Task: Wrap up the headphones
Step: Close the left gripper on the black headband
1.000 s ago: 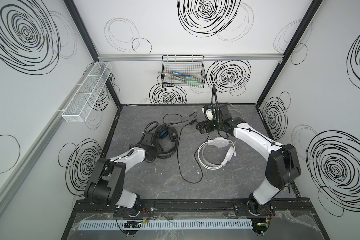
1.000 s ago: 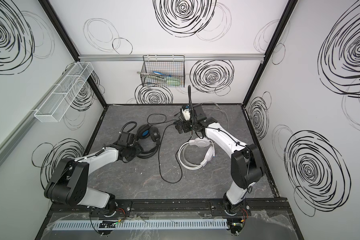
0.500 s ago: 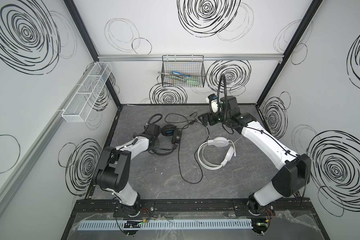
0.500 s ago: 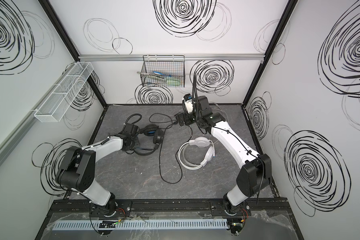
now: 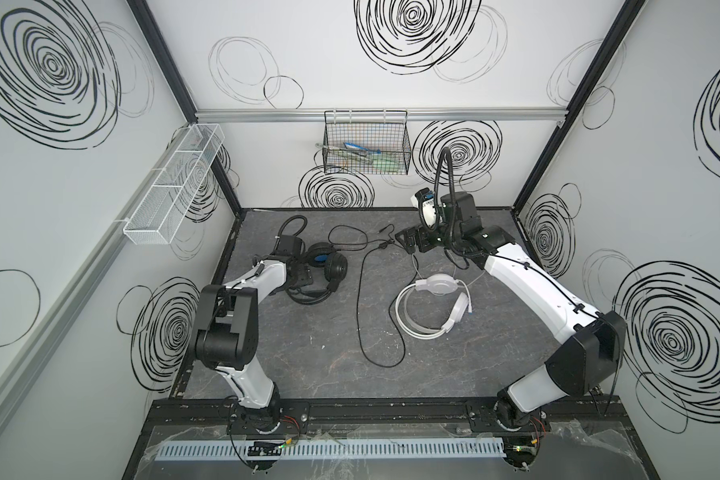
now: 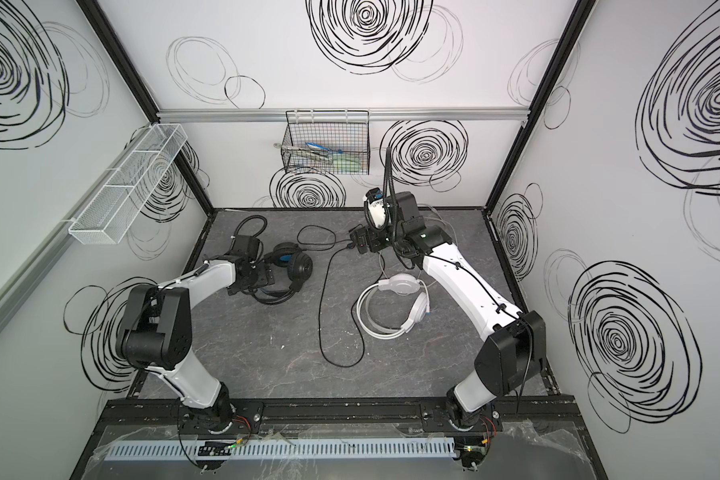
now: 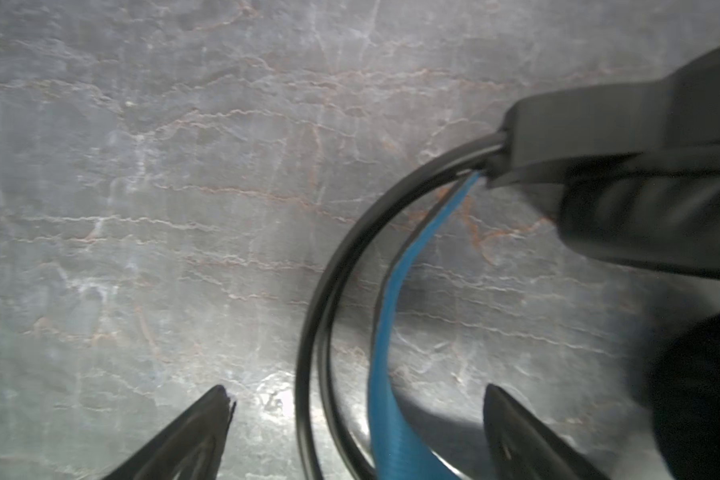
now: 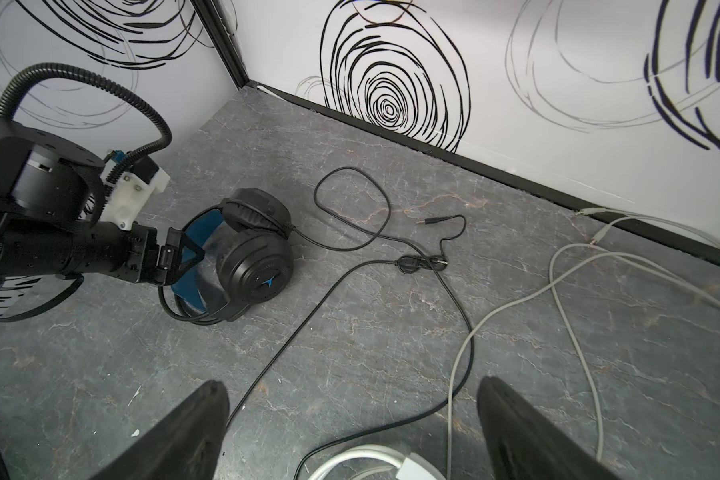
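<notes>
Tabletop (image 5: 308,365), grey with a stone pattern, fills the lower centre of both top views. Both arms reach onto it from the bottom edge.

Left arm (image 5: 262,282) extends toward the middle left. Right arm (image 5: 528,286) extends from the lower right toward the upper centre.

Black wire basket (image 5: 366,153) hangs on the back wall at upper centre. White mesh tray (image 5: 175,187) is mounted on the left wall.

White headset (image 5: 437,286) lies flat right of centre, with its headband curving toward the bottom of the frame. Its white cable (image 8: 462,353) runs loose across the table.

Black headset (image 5: 329,270) lies left of centre and well apart from the white one. Its ear cups rest on the table.

Black cable (image 5: 359,307) runs from the black headset in a loose loop toward the upper centre. It then drops in a long loop toward the lower centre, between the two headsets.

Left gripper (image 7: 358,411) sits at the black headband with its jaws spread wide. The blue strap (image 7: 391,332) and the black wire frame pass between the fingers (image 7: 208,428) without visible contact.

Right gripper (image 8: 354,415) hovers above the table at upper centre with its jaws wide apart. It grips nothing; both cables lie below it.

Jack plug (image 8: 427,221) lies free on the table near the back wall.
</notes>
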Robot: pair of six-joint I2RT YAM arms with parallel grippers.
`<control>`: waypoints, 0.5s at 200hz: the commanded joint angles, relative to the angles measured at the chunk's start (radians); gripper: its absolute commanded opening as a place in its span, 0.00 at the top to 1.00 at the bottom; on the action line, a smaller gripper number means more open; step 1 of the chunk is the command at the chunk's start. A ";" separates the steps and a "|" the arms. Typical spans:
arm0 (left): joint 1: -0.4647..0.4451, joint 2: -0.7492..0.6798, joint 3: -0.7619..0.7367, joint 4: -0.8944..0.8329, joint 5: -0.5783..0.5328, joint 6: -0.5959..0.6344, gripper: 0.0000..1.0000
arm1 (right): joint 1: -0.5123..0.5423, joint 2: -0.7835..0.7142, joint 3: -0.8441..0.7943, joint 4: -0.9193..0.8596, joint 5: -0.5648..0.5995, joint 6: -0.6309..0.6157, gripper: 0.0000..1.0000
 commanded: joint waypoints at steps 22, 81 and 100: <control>0.030 0.010 -0.050 0.002 0.117 -0.142 0.01 | 0.012 0.010 0.031 -0.013 -0.017 0.002 0.03; -0.020 0.049 -0.130 0.056 0.087 -0.312 0.13 | 0.010 0.007 0.017 0.000 -0.030 0.003 0.03; -0.028 0.068 -0.138 0.066 0.056 -0.334 0.24 | 0.010 -0.001 0.016 0.001 -0.028 -0.001 0.03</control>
